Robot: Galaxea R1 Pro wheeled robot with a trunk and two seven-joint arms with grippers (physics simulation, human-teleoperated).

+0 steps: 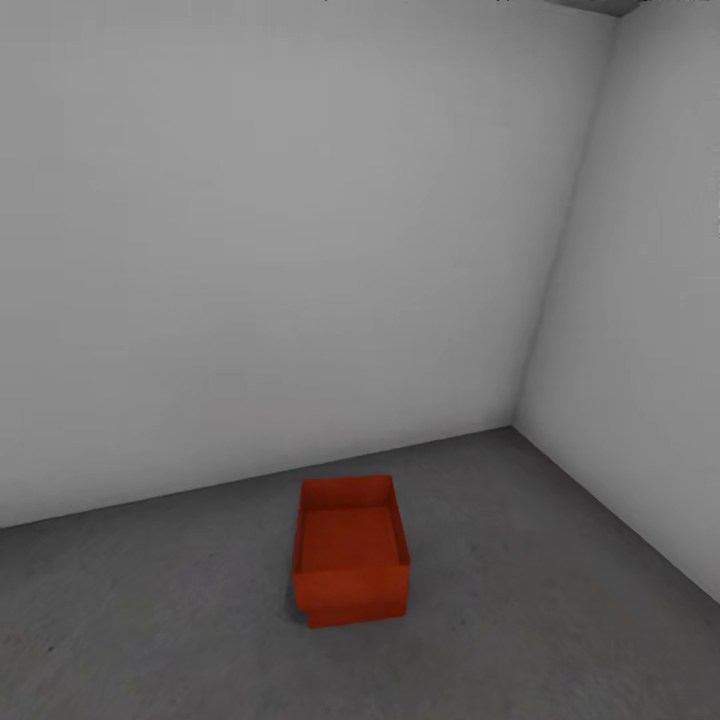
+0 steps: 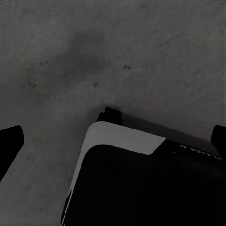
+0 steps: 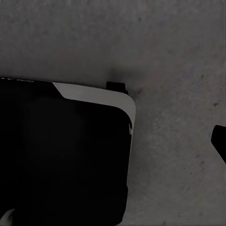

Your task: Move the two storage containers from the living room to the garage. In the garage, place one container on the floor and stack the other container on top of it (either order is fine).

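Out on the rough, mottled dark grey concrete floor (image 1: pixel 560 620) of the bare garage, near the corner where two plain white-grey walls (image 1: pixel 300 250) meet, sits an orange-red rectangular plastic bin with no lid (image 1: pixel 352 548). A lower edge juts out under its near side, so it may well be one bin resting on another, though from the head view I can't say for certain.

Both arms hang low, their cameras looking down on concrete and the robot's own black base with pale trim (image 2: pixel 123 139). The left pincer (image 2: pixel 117 141) has its dark fingertips at opposite edges of its view, so it stands spread and holds nothing. Of the right pincer only one dark fingertip (image 3: pixel 219 137) shows, so I cannot tell how it stands.

If this is a single bin, the second has yet to be fetched from the living room; if two, the stacking looks finished.

There is faint white lettering on the base, too small to read.
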